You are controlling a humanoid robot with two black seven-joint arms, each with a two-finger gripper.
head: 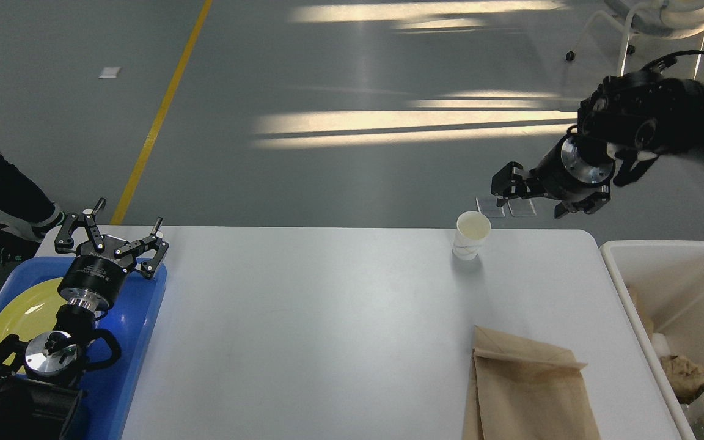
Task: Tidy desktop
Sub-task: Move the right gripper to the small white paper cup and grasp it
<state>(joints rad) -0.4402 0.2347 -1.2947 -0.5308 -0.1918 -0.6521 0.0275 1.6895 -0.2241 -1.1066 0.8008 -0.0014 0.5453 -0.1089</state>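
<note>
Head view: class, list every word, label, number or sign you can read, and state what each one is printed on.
None can be read.
Left gripper: faint pale lettering on its black body, too small to read.
Paper cup: thin line marks on its side, no legible text.
Brown paper bag, blue tray, white bin: no print visible.

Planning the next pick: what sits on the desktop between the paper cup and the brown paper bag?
Nothing: in the head view, the desktop is bare between the paper cup and the brown paper bag.
</note>
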